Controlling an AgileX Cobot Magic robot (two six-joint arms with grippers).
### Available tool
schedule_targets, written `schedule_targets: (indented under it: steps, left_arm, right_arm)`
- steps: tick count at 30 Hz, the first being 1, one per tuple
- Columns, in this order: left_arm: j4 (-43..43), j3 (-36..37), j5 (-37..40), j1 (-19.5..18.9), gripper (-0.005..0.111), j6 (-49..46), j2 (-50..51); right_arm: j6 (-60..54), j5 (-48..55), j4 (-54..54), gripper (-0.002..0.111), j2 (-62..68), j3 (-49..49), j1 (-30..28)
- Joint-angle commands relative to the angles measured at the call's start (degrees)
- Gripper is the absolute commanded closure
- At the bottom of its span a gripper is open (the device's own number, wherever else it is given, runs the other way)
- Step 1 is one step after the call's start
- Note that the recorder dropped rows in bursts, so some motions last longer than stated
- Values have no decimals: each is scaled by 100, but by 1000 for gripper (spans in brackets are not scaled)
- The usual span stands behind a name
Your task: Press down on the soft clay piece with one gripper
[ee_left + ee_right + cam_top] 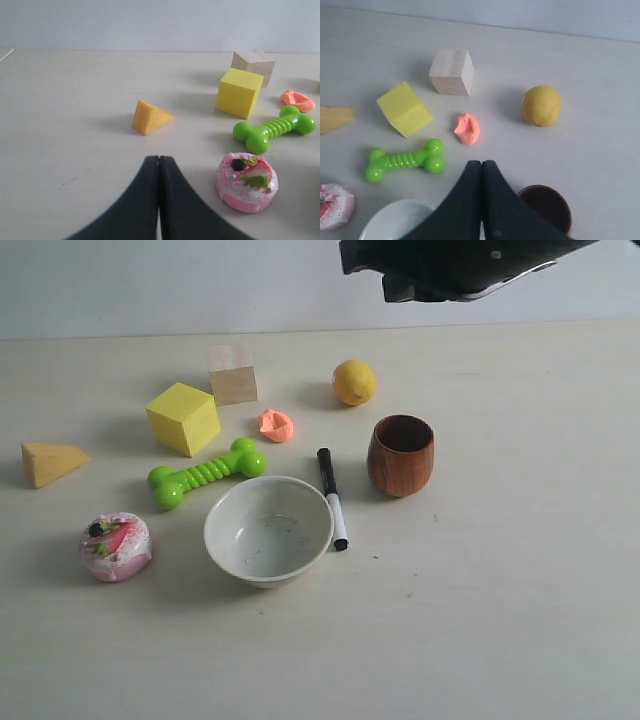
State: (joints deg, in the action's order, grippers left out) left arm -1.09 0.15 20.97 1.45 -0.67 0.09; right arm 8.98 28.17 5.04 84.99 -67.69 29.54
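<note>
Btwn lemon (pixel 354 381) & yellow cube (pixel 184 417), soft clay piece (pixel 276 425); L gripper (pixel 158 159), R gripper (pixel 481 164): jaws together.

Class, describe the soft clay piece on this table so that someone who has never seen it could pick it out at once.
Start at the white bowl in the middle of the table and look towards the wall. Between the wooden cube and the lemon, slightly nearer the bowl, lies the soft clay piece: the only salmon-orange thing, a small irregular lump.

A lemon (pixel 542 105) and wooden block (pixel 452 71) are lying beyond the right pincer (pixel 481 164). A brown cup (pixel 547 207) is sitting nearer it.
</note>
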Motion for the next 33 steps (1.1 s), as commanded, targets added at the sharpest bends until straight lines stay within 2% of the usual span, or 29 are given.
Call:
schedule_targets:
  steps: [1,5,9,11,13,16,22,24,27,33]
  left_arm:
    - [-19,-15,-64,31,107,-1,-9]
    - [-19,-15,-64,31,107,-1,-9]
    - [-19,-15,-64,31,107,-1,-9]
    - [-19,-15,-64,31,107,-1,-9]
    - [-19,-15,-64,31,107,-1,-9]
    - [-19,-15,-64,31,107,-1,-9]
    - [-19,-15,-64,31,107,-1,-9]
    - [-19,-15,-64,31,107,-1,-9]
    - [-19,-15,-64,31,107,-1,-9]
    - [-19,-15,-64,31,107,-1,-9]
  right_arm:
    - [12,208,-102,108,-619,26,-14]
    - [51,197,-951,108,-1022,26,-14]
    - [1486,554,-2746,108,-1218,51,-38]
    - [1959,600,-3141,108,-1376,170,-139]
    - [2026,563,-3207,108,-1577,365,-305]
    - [2036,110,-3174,108,-2243,969,-881]
    - [1911,-493,-3059,108,-4079,2685,-2922]
    - [1911,-1073,-3050,108,-4622,3255,-3417]
    - [1942,-1617,-3050,108,-5398,3974,-3689]
    - [1918,-1605,-2753,108,-6084,4661,-3689]
